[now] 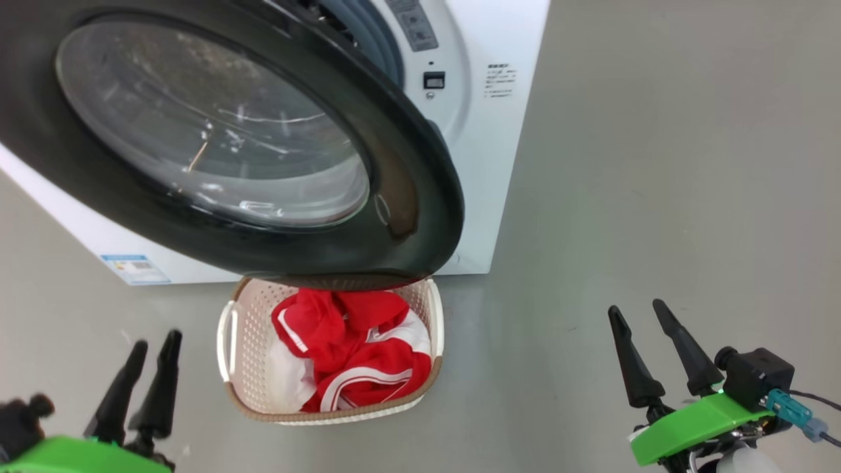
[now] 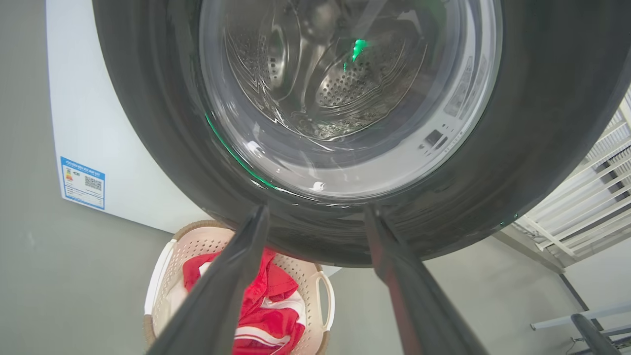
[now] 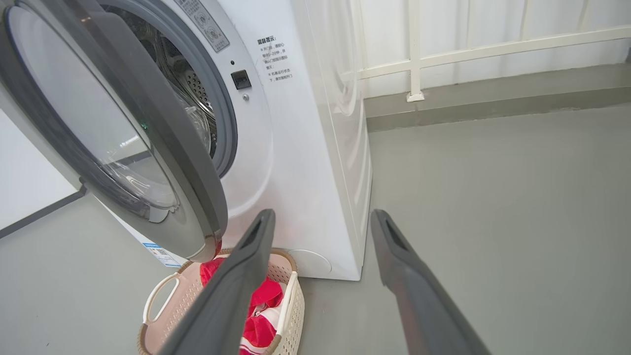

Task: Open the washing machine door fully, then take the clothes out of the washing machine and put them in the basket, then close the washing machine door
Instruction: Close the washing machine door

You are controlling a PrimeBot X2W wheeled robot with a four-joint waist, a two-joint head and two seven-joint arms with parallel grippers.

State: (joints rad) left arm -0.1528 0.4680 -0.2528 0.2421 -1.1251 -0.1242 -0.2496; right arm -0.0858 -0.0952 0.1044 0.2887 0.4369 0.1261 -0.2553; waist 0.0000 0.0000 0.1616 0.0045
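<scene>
Status: late stage, judged from how the items lie. The clothes (image 1: 355,348), red with white trim, lie heaped in the basket (image 1: 253,328), which stands on the floor (image 1: 657,197) directly in front of the washing machine (image 1: 499,164), close against its base. No garment is visible elsewhere in front of the washing machine.

The washing machine door (image 1: 217,144) stands partly swung out from the front of the washing machine, with its lower rim overhanging the rear edge of the basket. The right wrist view shows a clear gap between door and grey ring. Through the glass in the left wrist view, the steel drum (image 2: 340,84) appears empty of red fabric; its lowest part is hidden by the door rim.

Claw states:
- Left claw (image 1: 156,339): open, fingers spread, holding nothing. It sits low in front of the washing machine on the robot's left, aimed at the door's lower rim. No contact with the door is evident.
- Right claw (image 1: 636,306): open, holding nothing. It sits in front of the washing machine, well out past its corner on the robot's right.

Done, by appearance: door opening and unloading. Left: pressing the door fully shut.
</scene>
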